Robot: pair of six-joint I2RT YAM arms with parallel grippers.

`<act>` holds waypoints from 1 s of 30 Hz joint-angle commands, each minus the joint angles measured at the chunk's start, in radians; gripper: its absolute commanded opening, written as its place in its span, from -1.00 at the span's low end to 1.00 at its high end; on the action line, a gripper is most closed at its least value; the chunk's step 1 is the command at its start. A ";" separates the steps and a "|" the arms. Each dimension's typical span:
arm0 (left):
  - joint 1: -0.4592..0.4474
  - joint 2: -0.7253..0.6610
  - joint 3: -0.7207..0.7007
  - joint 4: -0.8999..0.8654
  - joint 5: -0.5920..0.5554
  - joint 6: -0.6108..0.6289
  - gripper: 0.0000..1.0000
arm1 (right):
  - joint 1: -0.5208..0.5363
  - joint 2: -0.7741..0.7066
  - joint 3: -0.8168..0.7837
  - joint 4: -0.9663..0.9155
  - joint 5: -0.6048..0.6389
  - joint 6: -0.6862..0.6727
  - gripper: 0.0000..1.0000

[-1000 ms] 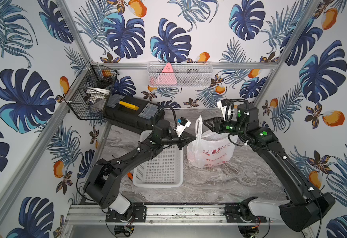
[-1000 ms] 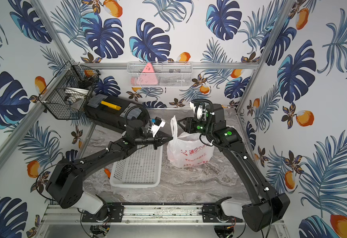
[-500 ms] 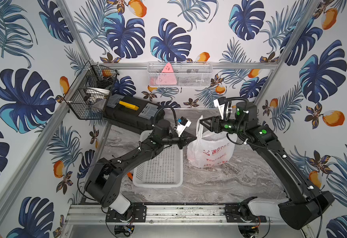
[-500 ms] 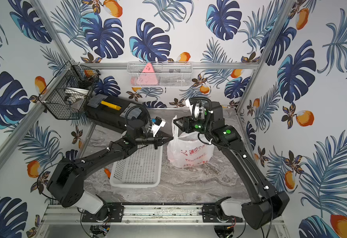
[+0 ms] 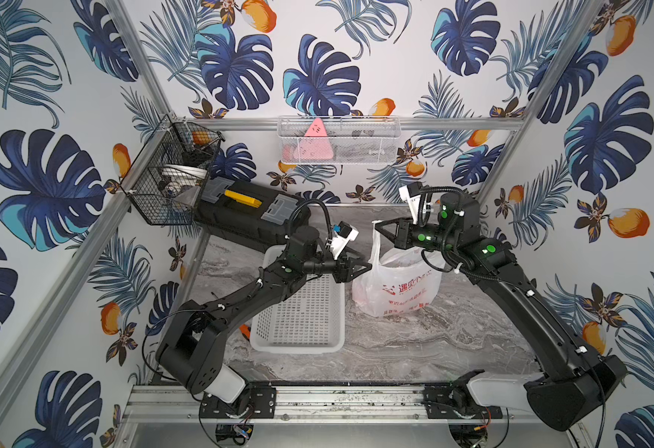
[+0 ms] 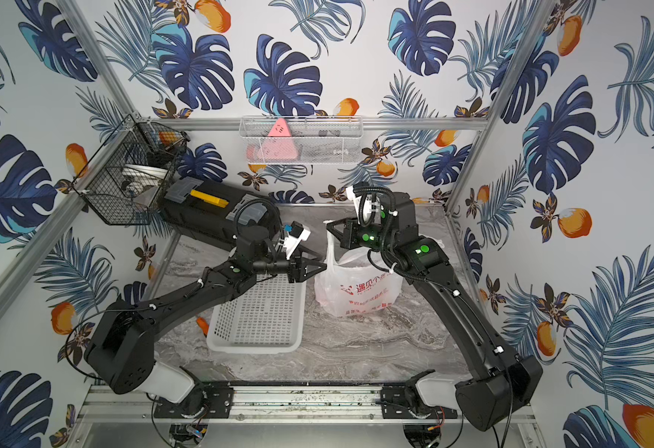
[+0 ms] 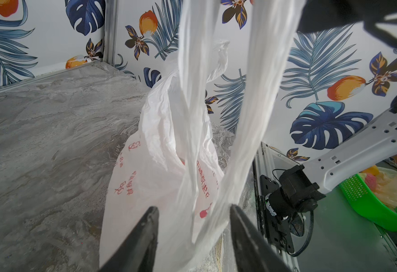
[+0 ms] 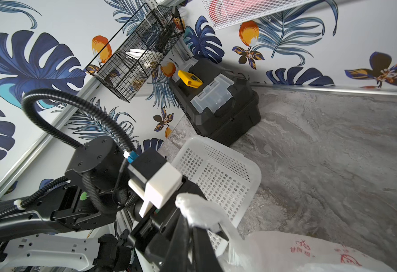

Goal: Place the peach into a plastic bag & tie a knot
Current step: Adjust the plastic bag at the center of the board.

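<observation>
The plastic bag [image 5: 399, 287] [image 6: 356, 291] stands on the marble table, white and translucent with red lettering. My right gripper [image 5: 377, 226] [image 6: 329, 227] is above its left side, shut on one handle [image 7: 258, 94] and holding it stretched upward. In the right wrist view the bunched handle end [image 8: 197, 209] sticks out past the shut right gripper [image 8: 190, 226]. My left gripper [image 5: 368, 267] [image 7: 192, 212] is open just left of the bag, and the handle's strands hang between its fingers. The other handle [image 7: 218, 56] stands loose. The peach is hidden, and no knot is in view.
A white perforated basket [image 5: 298, 310] lies under my left arm, left of the bag. A black toolbox [image 5: 248, 213] sits at the back left, with a black wire basket [image 5: 170, 174] on the wall above it. A white mesh shelf [image 5: 337, 139] hangs on the back wall.
My right gripper has moved left to the raised handle and shut on it. My left gripper, which was shut at that handle, has opened and let it go.
</observation>
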 commanded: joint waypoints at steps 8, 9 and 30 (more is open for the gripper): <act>-0.011 0.072 0.094 0.051 0.025 -0.032 0.69 | 0.000 -0.022 -0.009 0.074 -0.045 0.061 -0.87; -0.022 0.079 0.103 0.046 0.015 -0.024 0.70 | 0.000 -0.022 -0.010 0.080 -0.050 0.068 -0.87; -0.014 0.184 0.097 0.343 -0.010 -0.193 0.23 | 0.000 -0.022 -0.035 0.171 -0.138 0.163 -0.91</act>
